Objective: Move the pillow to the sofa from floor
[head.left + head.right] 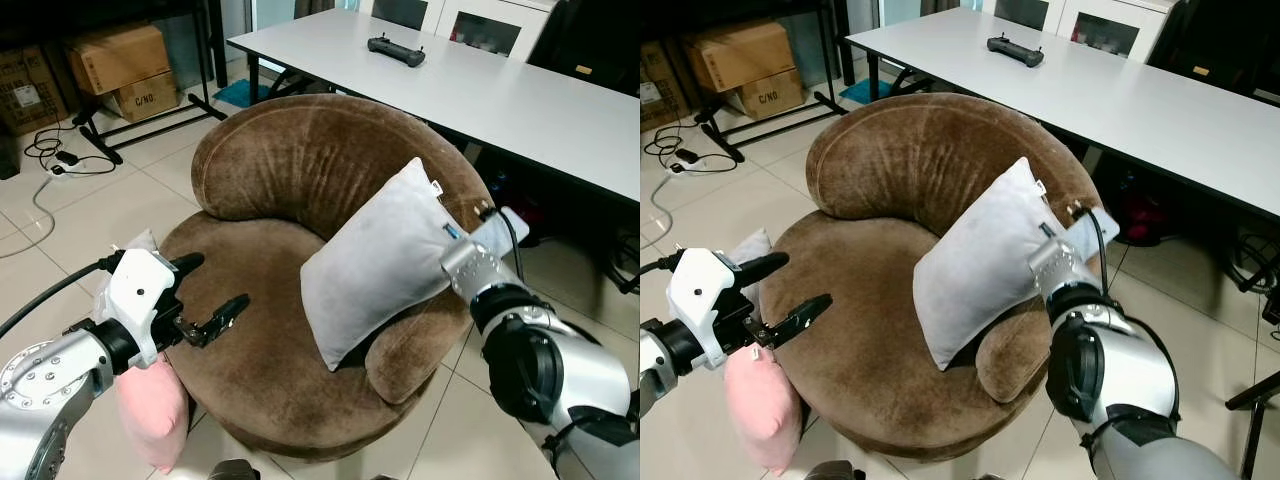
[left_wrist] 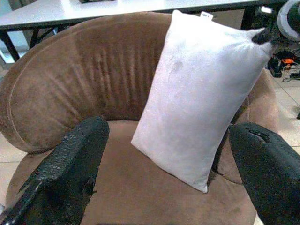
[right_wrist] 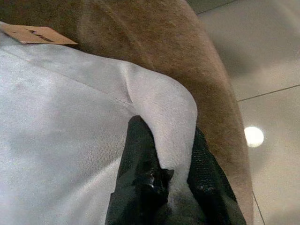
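We see a round brown sofa [image 1: 300,330] filling the middle of the frame, and the grey pillow [image 1: 385,260] stands on its seat, tilted, leaning against the backrest and the low arm at the centre right. Our right gripper [image 3: 171,164] comes in from the lower right of the frame and pinches the pillow's upper right corner: in the right wrist view the two black fingers [image 3: 140,159] are pressed onto a fold of the grey fabric, with a small tan tag [image 3: 37,33] near the upper left of that picture.

Our left gripper [image 1: 205,295] hovers at the lower left of the frame, over the front edge of the seat. Its fingers are spread wide and hold nothing; in the left wrist view they frame the pillow from either side, well apart from it.

A pink pillow [image 1: 150,410] lies on the tiled floor [image 1: 90,215] at the lower left, against the sofa's base. Just above it a pale corner shows, possibly another cushion, though we cannot tell.

A long white table [image 1: 480,85] runs across the upper right, with a black controller [image 1: 396,50] on it. Cardboard boxes [image 1: 120,60] and cables [image 1: 55,150] sit at the upper left.
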